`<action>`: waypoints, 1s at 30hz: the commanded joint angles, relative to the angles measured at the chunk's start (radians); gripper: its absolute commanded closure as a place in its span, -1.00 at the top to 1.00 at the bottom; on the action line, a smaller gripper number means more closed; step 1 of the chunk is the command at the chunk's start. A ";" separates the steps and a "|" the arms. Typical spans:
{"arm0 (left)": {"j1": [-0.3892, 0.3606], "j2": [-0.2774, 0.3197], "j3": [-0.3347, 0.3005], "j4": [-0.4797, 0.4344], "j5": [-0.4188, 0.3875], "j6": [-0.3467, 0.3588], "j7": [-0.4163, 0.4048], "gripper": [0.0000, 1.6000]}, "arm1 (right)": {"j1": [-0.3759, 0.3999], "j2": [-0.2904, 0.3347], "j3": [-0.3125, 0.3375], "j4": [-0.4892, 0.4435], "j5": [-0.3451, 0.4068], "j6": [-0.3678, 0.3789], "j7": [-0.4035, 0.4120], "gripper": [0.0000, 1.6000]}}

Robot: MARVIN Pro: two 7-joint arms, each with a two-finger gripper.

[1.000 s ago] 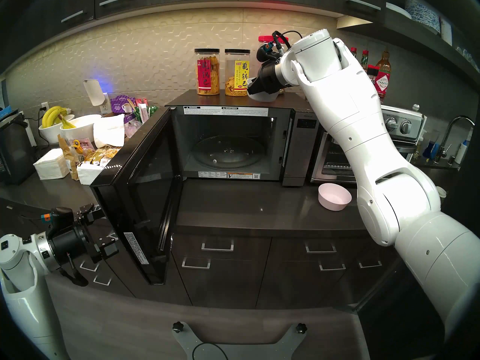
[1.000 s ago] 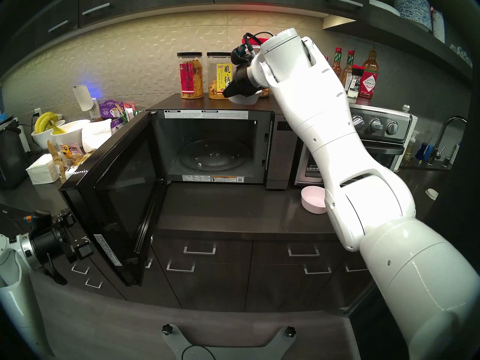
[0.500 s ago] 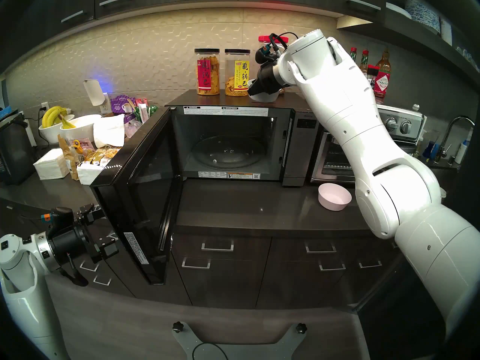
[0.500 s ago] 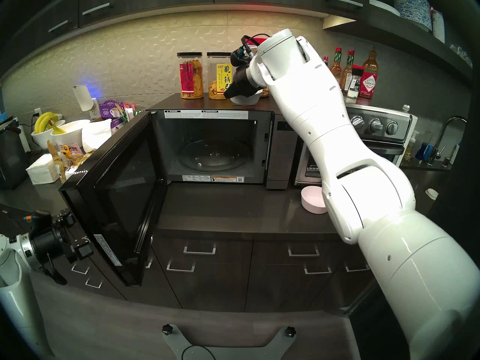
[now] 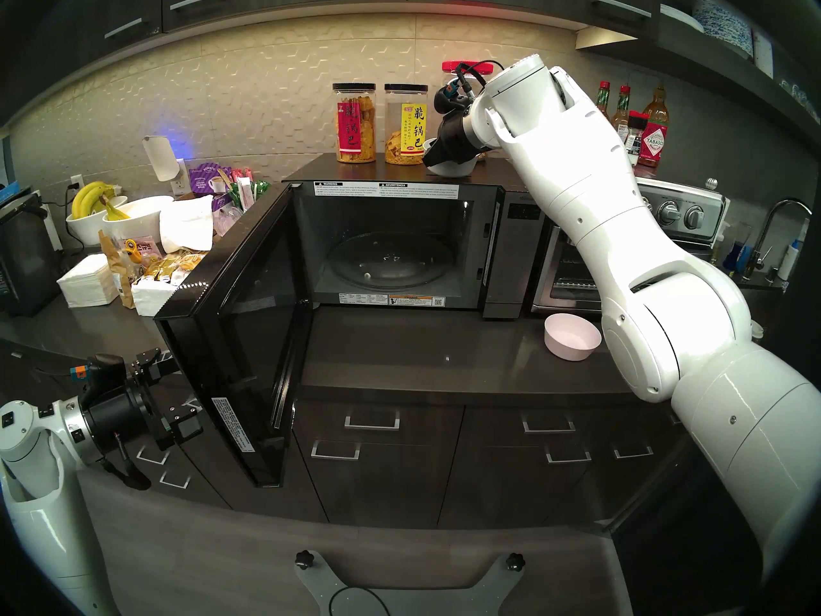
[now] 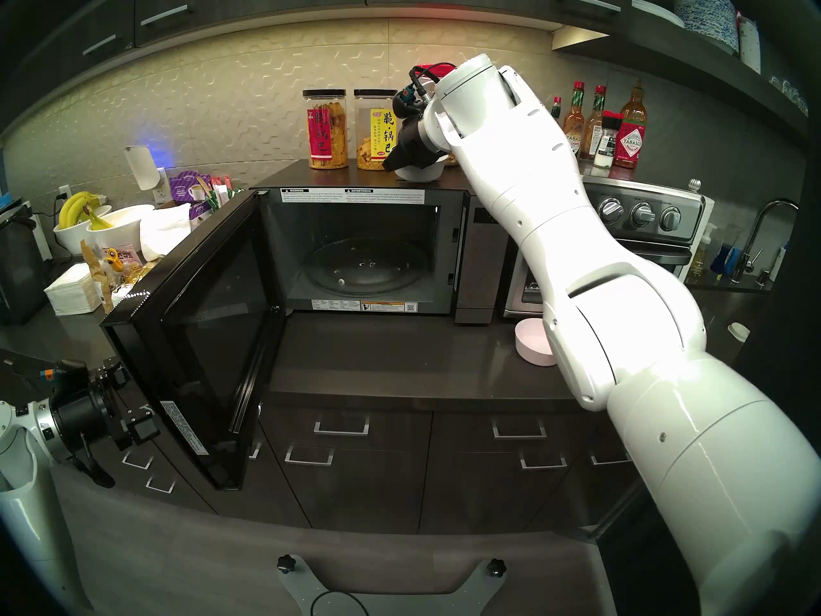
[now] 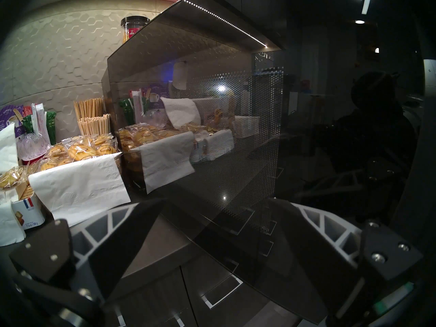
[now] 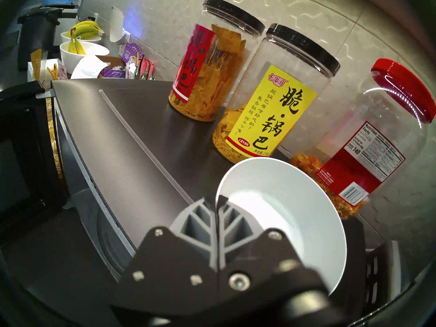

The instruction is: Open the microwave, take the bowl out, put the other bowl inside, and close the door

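The microwave [image 5: 511, 246] stands open with an empty glass turntable [image 5: 391, 259]. Its door [image 5: 249, 335] is swung out to the left; its glossy face fills the left wrist view [image 7: 212, 118]. My right gripper [image 5: 428, 157] is shut on the rim of the white bowl [image 5: 453, 169], holding it tilted at the microwave's top, right of the jars; the wrist view shows the grip [image 8: 215, 201] on the bowl [image 8: 283, 213]. I cannot tell whether the bowl touches the top. The pink bowl [image 5: 572, 336] sits on the counter, right of the microwave. My left gripper [image 5: 177, 393] is open, just outside the door.
Two black-lid snack jars [image 5: 355, 124] [image 5: 405, 124] and a red-lid jar [image 8: 377, 130] stand on the microwave top beside the white bowl. The toaster oven [image 5: 573, 268] is behind the pink bowl. Banana bowls [image 5: 111, 210], snacks and napkins [image 5: 84, 281] crowd the counter left of the door.
My right arm's elbow has swung left and the white bowl has sunk slightly toward the microwave top. The left arm, the door and the pink bowl have not moved.
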 commanded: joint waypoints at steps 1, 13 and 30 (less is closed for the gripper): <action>0.001 0.002 0.001 -0.015 -0.007 -0.002 -0.010 1.00 | 0.038 -0.016 0.002 -0.012 -0.001 -0.008 0.001 -0.13; 0.001 0.002 0.001 -0.015 -0.007 -0.002 -0.011 1.00 | 0.025 -0.010 0.008 -0.034 -0.014 -0.010 0.009 -0.11; 0.001 0.002 0.001 -0.015 -0.007 -0.002 -0.010 1.00 | -0.026 0.054 0.042 -0.222 -0.002 0.033 0.060 0.38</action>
